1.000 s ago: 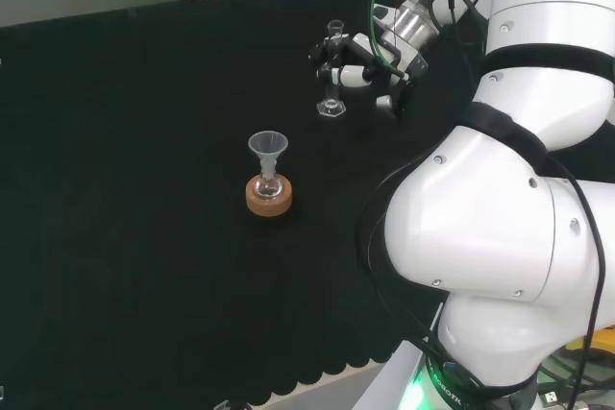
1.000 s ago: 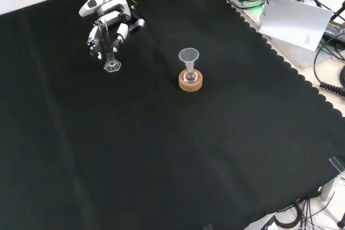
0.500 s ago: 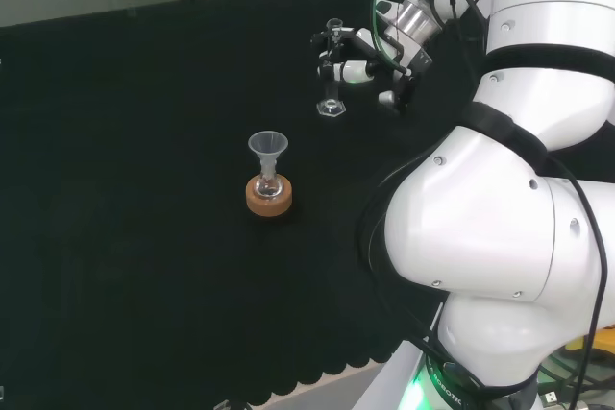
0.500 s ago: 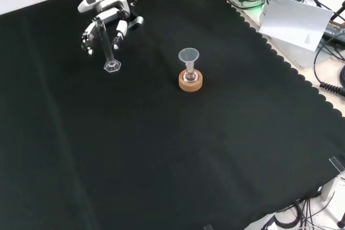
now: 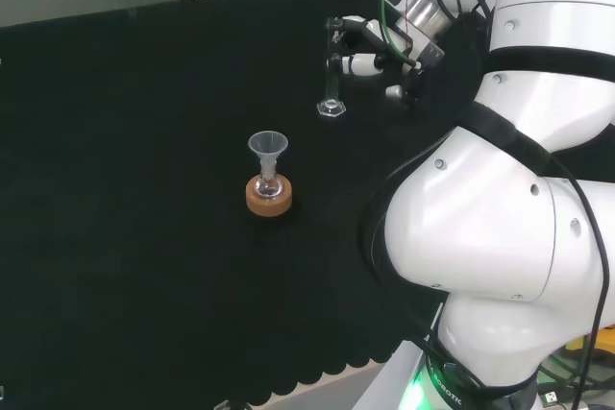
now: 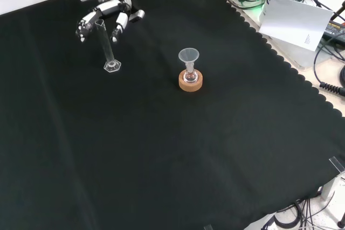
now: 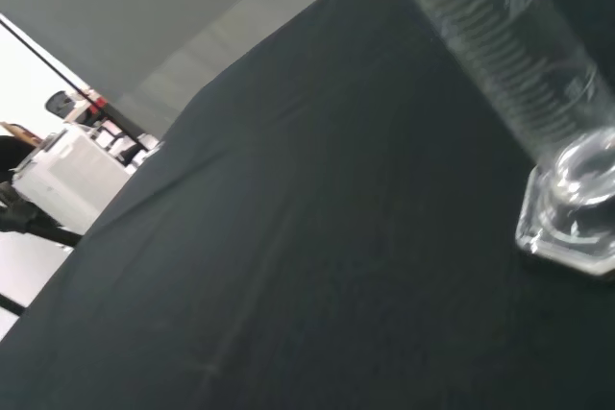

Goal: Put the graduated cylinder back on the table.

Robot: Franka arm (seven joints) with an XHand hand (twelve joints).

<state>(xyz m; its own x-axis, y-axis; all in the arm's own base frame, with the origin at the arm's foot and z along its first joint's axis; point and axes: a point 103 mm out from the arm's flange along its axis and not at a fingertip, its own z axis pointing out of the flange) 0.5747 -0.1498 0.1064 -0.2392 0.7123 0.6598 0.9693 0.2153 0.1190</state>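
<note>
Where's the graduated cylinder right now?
The graduated cylinder stands upright on the black cloth at the front view's upper left, just below the open hand and left of the funnel on its cork ring.

— What's different from a second ago?

— The hand [image 6: 108,10] has let go of the graduated cylinder [image 6: 106,45]. Its fingers [image 6: 81,27], then curled round the tube, are now spread and straight.

— Has it moved off?

— Only a little: in the front view it has drawn back toward the top, level with the cylinder's mouth; in the head view it has shifted right and up, its fingers still on either side of the glass's top.
</note>
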